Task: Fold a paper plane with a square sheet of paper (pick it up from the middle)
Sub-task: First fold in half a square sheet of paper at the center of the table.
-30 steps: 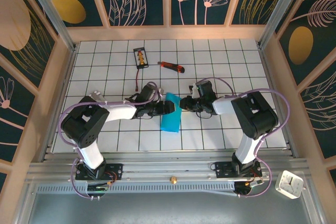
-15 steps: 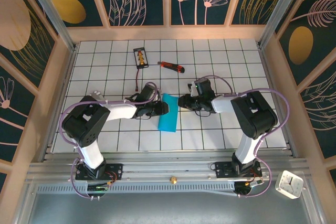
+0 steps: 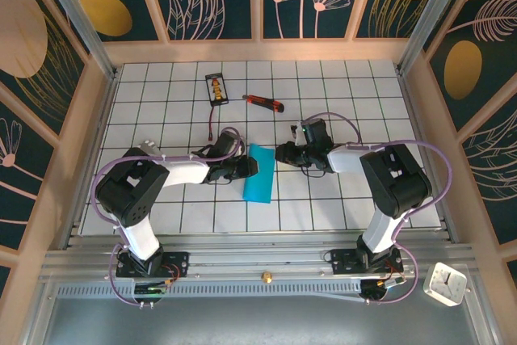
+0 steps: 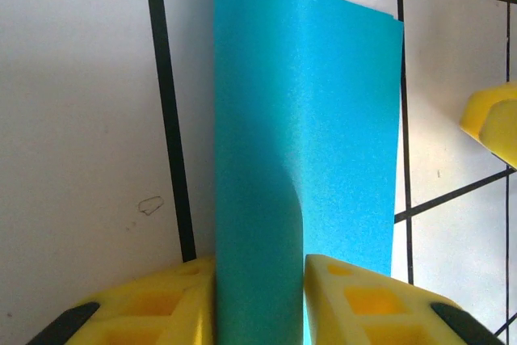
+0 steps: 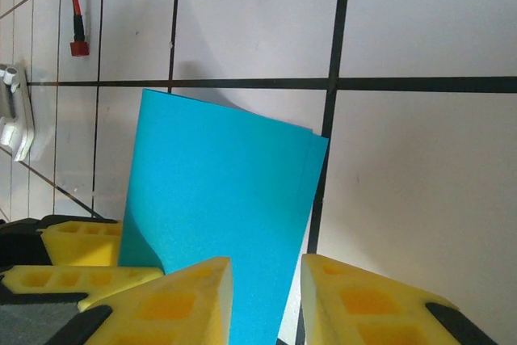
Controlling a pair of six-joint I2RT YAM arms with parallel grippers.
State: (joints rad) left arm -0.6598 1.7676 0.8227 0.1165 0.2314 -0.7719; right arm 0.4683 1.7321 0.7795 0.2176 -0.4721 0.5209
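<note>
On the tiled table (image 3: 363, 111), between both arms: blue paper sheet (image 3: 260, 174), folded over lengthwise. Looks narrower than a second ago, flattened from a tilted, half-open flap. Left gripper (image 3: 252, 167): pinching the sheet's left edge, tightened from a wide spread. Right gripper (image 3: 282, 153): fingers slightly apart, drawn back just beside the top right corner, gripping nothing. Reads as first half-fold laid; creasing probably next.

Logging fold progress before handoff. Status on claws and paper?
Left claw straddles the square sheet of paper, grip unconfirmed. Right claw open, sheet corner beyond its fingers. Sheet folded double, top layer curling. Utility knife far side, clear of it.
</note>
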